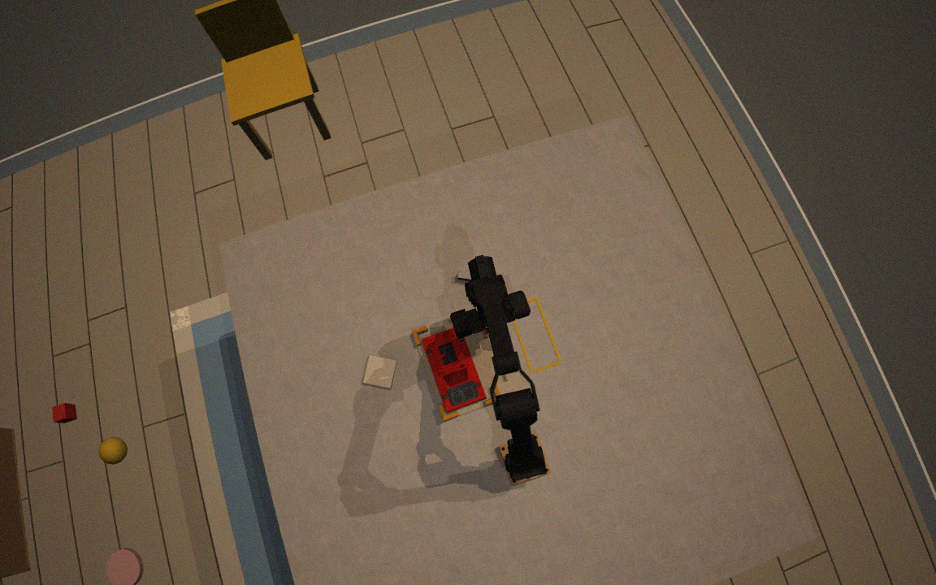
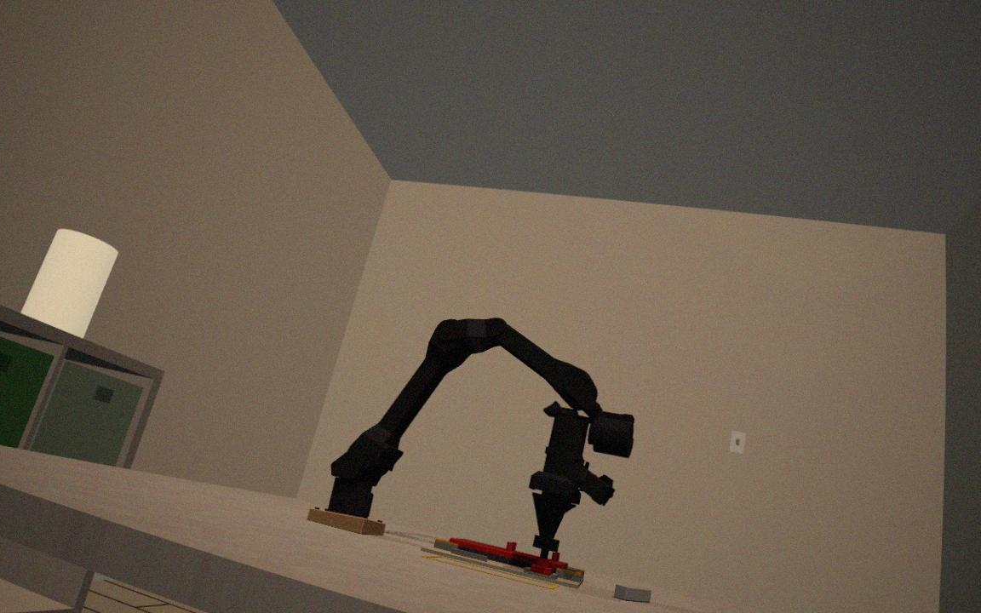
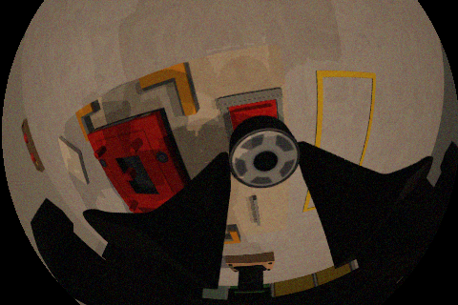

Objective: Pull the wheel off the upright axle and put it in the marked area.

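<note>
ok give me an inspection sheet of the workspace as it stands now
surface: grey table top, with shadows of the arm on it.
job's things: wheel with grey hub, between the jaws; yellow marked area beside it, nothing in it; the axle is hidden by the wheel.
clutter: red board with orange corner brackets; pale square tile next to it.
grippers: gripper shut on the wheel, pointing down over the board.
cables: nothing seen.
surroundings: yellow chair; red cube; yellow ball; pink disc; shelf unit with a white cylinder on top.
</note>
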You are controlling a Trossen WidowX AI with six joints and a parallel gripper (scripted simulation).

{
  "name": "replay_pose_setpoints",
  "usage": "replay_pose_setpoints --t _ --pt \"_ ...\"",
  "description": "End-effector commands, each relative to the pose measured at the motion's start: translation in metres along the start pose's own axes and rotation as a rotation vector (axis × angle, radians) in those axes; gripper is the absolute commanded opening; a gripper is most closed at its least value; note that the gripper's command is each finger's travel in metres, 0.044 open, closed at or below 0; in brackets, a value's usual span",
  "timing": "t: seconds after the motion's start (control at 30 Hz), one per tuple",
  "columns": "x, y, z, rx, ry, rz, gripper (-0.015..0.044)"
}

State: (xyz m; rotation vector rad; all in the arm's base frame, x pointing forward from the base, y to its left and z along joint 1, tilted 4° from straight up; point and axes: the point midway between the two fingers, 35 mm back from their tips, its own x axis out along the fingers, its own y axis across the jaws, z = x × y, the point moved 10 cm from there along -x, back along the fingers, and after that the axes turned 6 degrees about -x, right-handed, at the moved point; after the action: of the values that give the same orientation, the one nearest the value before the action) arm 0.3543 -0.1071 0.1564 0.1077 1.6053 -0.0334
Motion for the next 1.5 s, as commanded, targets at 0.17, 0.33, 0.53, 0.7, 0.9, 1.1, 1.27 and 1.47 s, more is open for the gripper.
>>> replay_pose_setpoints --t 0.17,0.33,0.53,0.7,0.9,1.1,1.27,1.47 --pt "-0.009 0.000 -0.001 -0.001 -0.014 -0.002 0.0000" --pt "-0.011 0.000 -0.001 -0.001 -0.014 -0.002 0.0000" --pt "-0.013 0.000 -0.001 -0.001 -0.015 -0.001 0.0000" --pt "-0.014 0.000 -0.001 -0.001 -0.015 -0.001 0.0000" --pt "-0.016 0.000 -0.001 -0.001 -0.015 -0.001 0.0000" --pt "-0.018 0.000 -0.001 -0.001 -0.015 -0.001 0.0000" --pt "-0.020 0.000 -0.001 0.000 -0.016 -0.001 0.0000" --pt "-0.022 0.000 -0.001 0.000 -0.016 -0.001 0.0000"
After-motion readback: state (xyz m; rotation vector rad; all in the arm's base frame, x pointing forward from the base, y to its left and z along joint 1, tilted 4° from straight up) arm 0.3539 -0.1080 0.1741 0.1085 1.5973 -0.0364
